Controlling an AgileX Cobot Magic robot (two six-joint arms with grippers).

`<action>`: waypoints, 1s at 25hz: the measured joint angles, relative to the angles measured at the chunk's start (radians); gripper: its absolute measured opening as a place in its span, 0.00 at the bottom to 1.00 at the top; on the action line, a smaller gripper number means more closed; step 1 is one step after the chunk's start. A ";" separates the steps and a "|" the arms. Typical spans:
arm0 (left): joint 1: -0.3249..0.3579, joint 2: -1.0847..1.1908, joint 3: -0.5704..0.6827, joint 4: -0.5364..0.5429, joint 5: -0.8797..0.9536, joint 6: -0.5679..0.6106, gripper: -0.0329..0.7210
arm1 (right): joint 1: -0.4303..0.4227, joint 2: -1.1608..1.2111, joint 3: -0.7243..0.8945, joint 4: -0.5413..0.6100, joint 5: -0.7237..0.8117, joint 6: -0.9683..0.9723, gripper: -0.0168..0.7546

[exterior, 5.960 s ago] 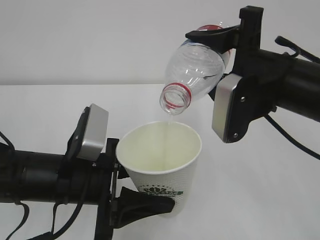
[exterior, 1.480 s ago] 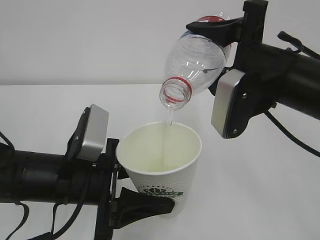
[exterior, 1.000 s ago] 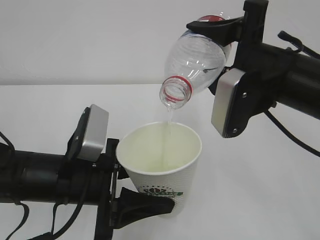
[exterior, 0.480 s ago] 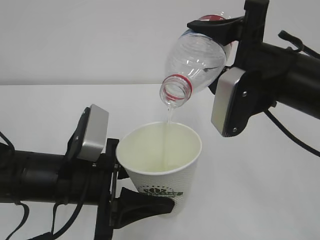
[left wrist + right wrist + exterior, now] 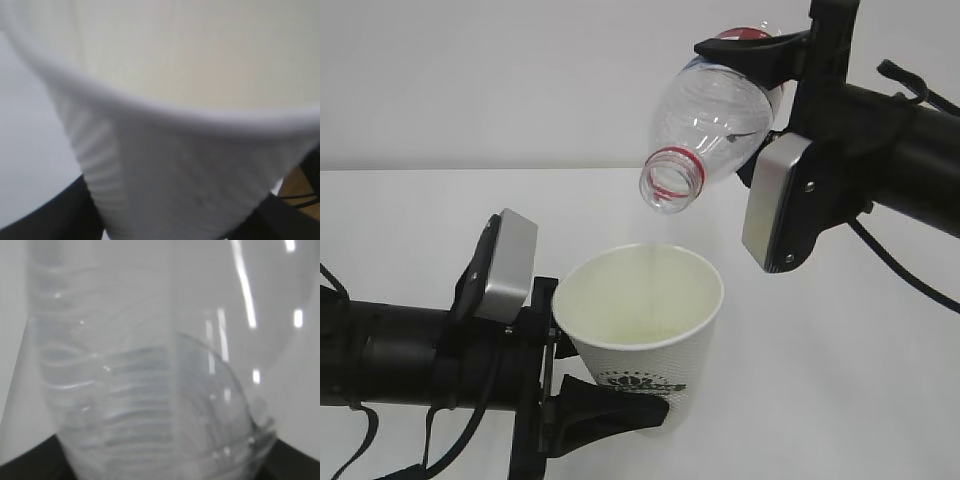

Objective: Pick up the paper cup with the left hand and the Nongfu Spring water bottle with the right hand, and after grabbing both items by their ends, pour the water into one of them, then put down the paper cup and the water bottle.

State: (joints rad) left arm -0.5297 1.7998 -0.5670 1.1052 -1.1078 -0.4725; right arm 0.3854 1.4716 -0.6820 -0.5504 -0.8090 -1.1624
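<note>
Here I have the white table (image 5: 410, 210) under both arms. My right end effector (image 5: 750, 60), far right and high, is clamped on the base end of the Nongfu Spring water bottle (image 5: 715, 125), tipped mouth-down so it drains over the cup. My left end effector (image 5: 610, 415), near left and low, grips the paper cup (image 5: 645, 340) at its foot, upright and straight beneath the mouth to catch everything. The water (image 5: 635, 335) shows only faintly inside.
</note>
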 joint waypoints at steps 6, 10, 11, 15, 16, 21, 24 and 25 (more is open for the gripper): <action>0.000 0.000 0.000 0.000 0.008 0.000 0.65 | 0.000 0.000 0.000 0.000 0.000 0.000 0.61; 0.000 0.000 0.000 -0.002 0.010 0.000 0.65 | 0.000 0.000 0.000 0.000 0.000 0.000 0.61; 0.000 0.000 0.000 -0.002 0.010 0.000 0.65 | 0.000 0.000 0.000 0.000 0.000 0.000 0.61; 0.000 0.000 0.000 -0.002 0.012 0.000 0.65 | 0.000 0.000 0.000 0.000 0.000 0.000 0.61; 0.000 0.000 0.000 -0.002 0.012 0.000 0.65 | 0.000 0.000 0.000 0.000 0.000 0.000 0.61; 0.000 0.000 0.000 -0.002 0.012 0.000 0.65 | 0.000 0.000 0.000 0.000 -0.002 0.000 0.61; 0.000 0.000 0.000 -0.002 0.012 0.000 0.65 | 0.000 0.000 0.000 0.000 -0.002 0.000 0.61; 0.000 0.000 0.000 -0.002 0.012 0.000 0.65 | 0.000 0.000 0.000 0.000 -0.002 0.000 0.61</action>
State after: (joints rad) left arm -0.5297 1.7998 -0.5670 1.1034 -1.0956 -0.4725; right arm 0.3854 1.4716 -0.6820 -0.5504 -0.8107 -1.1624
